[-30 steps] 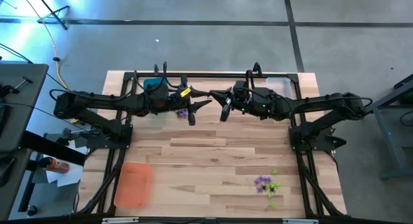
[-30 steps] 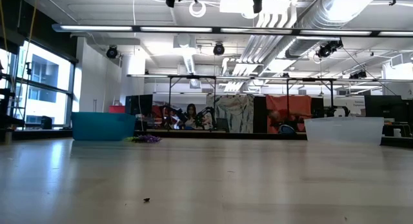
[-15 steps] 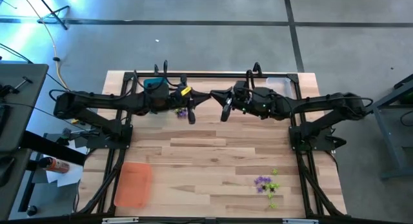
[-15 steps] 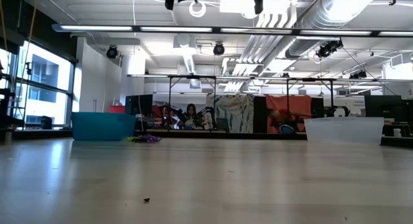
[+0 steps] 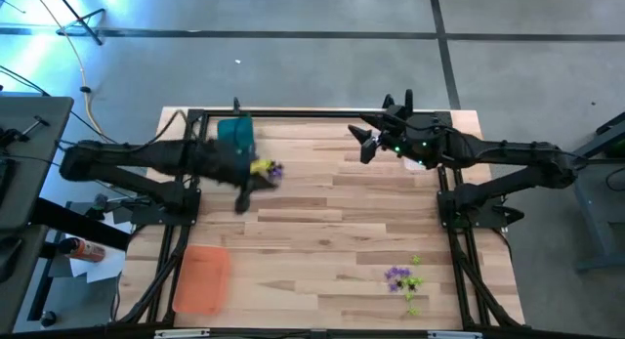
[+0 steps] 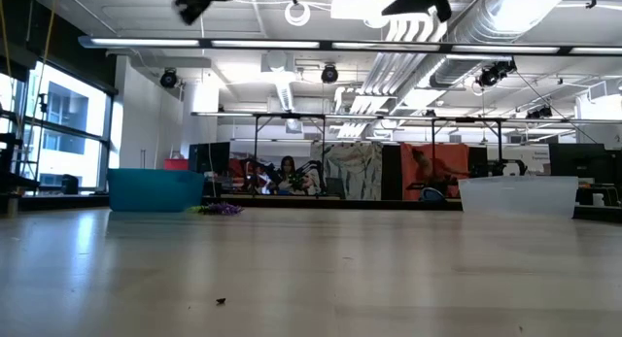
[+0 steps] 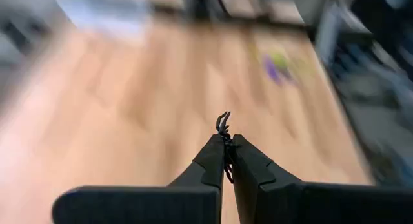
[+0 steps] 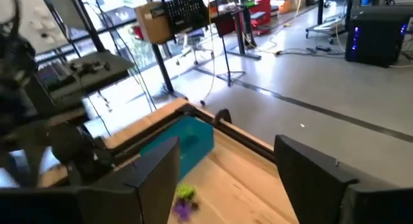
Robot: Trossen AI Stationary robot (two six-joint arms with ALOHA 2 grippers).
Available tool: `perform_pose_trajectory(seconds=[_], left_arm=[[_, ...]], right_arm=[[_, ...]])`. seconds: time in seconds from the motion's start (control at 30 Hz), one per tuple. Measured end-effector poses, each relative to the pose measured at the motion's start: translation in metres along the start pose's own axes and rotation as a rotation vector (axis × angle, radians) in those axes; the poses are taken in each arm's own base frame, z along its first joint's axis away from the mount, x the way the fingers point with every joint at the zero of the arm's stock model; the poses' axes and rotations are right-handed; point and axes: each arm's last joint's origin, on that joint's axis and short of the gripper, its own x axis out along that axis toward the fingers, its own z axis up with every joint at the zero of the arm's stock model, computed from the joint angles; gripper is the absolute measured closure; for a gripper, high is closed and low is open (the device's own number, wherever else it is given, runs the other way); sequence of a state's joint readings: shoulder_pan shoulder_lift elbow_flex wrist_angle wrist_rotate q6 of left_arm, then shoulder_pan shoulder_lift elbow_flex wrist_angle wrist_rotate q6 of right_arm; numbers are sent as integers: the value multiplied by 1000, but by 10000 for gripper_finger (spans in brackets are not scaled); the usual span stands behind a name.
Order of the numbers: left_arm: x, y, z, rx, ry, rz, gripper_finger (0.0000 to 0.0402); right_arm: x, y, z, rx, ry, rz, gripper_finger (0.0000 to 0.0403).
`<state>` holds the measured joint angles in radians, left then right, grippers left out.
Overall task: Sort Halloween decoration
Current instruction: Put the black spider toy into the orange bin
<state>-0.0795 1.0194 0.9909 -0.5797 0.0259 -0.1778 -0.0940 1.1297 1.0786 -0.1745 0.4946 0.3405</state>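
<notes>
Wooden planks, pale and striped, make the table (image 5: pixel 322 232), with a dark metal frame along its edges. The left gripper (image 7: pixel 226 146) hangs above the far left part of the table, its two dark wedge-shaped fingers pressed together on a thin black spiky trinket (image 7: pixel 223 126). Near it on the table lies a small heap of purple and green trinkets (image 5: pixel 271 169), just beside the teal tray (image 5: pixel 235 136) at the far edge. The right gripper (image 5: pixel 367 144) is high over the far right part, fingers wide apart and holding nothing. A second heap of purple and lime trinkets (image 5: pixel 403 279) lies near the near right corner. The smooth orange tray (image 5: pixel 201 278) rests at the near left corner. Between the arms the middle of the table is free.
</notes>
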Motion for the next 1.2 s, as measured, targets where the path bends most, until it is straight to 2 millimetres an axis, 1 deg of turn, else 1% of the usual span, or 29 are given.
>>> perform_pose_trajectory(seconds=[0.17,0.33,0.43,0.53,0.63,0.73,1.0,1.2], left_arm=[[-3,-55,-40,-135,336,-128,401],[-2,-110,-72,-210,540,-198,401],[-1,-137,-93,-215,661,-220,401],[0,-155,-112,-147,743,-210,401],[5,-160,-129,-104,832,-117,401],[14,-161,-139,-126,891,-16,401],[34,-171,-158,-92,1014,13,400],[38,-172,-160,-120,1028,32,375]], right_arm=[[3,-6,-5,-1,49,-31,153],[6,-12,-10,12,104,-71,153],[7,-14,-10,13,118,-65,153],[8,-16,-9,15,119,-62,153],[9,-17,-9,17,120,-65,153],[9,-17,-9,17,120,-65,153],[9,-17,-10,14,135,-51,153],[9,-17,-10,13,137,-52,153]])
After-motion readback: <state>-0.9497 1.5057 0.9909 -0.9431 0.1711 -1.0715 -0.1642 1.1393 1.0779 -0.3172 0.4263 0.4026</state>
